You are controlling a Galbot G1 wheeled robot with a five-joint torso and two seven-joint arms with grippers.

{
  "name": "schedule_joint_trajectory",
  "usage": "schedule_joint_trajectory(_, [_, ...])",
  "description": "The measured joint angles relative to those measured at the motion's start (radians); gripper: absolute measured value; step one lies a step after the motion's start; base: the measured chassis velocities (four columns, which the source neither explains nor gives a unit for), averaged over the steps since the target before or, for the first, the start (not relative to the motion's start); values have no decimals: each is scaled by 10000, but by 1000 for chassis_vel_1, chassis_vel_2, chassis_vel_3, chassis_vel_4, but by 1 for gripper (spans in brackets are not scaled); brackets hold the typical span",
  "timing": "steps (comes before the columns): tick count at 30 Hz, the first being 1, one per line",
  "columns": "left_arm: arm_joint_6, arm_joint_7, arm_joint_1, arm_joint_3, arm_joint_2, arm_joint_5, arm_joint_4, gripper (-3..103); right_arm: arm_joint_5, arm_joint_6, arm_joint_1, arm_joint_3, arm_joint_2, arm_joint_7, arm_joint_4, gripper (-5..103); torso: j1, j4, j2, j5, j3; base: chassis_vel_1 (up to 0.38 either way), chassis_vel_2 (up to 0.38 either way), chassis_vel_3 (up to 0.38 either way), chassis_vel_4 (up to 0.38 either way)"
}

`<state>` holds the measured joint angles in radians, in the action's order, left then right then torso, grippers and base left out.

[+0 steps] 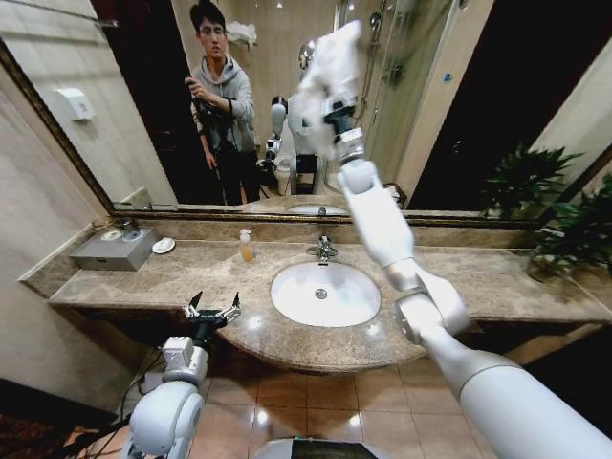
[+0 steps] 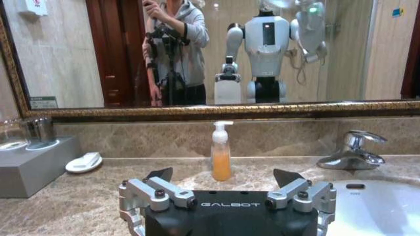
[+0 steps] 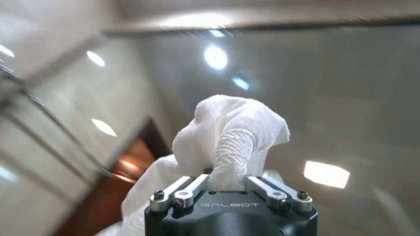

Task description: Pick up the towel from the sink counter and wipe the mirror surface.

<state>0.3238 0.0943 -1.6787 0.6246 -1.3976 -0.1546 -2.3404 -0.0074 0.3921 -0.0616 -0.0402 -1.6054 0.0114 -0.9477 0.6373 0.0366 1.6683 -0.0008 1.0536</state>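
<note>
The left gripper [image 1: 212, 311] waits with its fingers spread wide, low at the front edge of the sink counter [image 1: 459, 287]; a soap bottle [image 2: 221, 152] stands beyond it. The right gripper [image 3: 226, 184] is raised high and clamps the white towel [image 1: 330, 72], which seems to press on the mirror [image 1: 143, 96].

White towel [image 1: 330, 72] bunched against gold-framed mirror surface [image 1: 143, 105], above brown marble sink counter [image 1: 478, 287].
</note>
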Motion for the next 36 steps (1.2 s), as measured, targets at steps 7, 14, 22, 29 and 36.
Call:
schedule_joint_trajectory(7, [0, 0, 0, -1, 1, 0, 0, 100, -221, -221, 11, 69, 52, 523, 87, 9, 0, -6, 0, 7, 1, 0, 0, 0, 0])
schedule_joint_trajectory(14, [0, 0, 0, 0, 0, 0, 0, 100, -630, -1567, 174, -619, 1271, 2234, -350, 9, 1, -14, 0, 13, 1, 0, 0, 0, 0])
schedule_joint_trajectory(22, [0, 0, -1, 0, 0, 0, 0, 100, -668, -2033, 274, -1597, 2759, 2661, -773, 9, 0, -12, 0, 11, 1, 0, 0, 0, 0])
schedule_joint_trajectory(29, [0, 0, 0, 0, 0, 0, 0, 100, -614, -2042, 152, -1382, 2455, 2377, -417, 9, 0, -7, 0, 10, 1, 0, 0, 0, 0])
schedule_joint_trajectory(36, [0, 0, 0, 0, 1, 0, 0, 100, -1030, -2008, 136, -746, 898, 2297, -247, 9, 1, 1, 0, 4, 1, 0, 0, 0, 0])
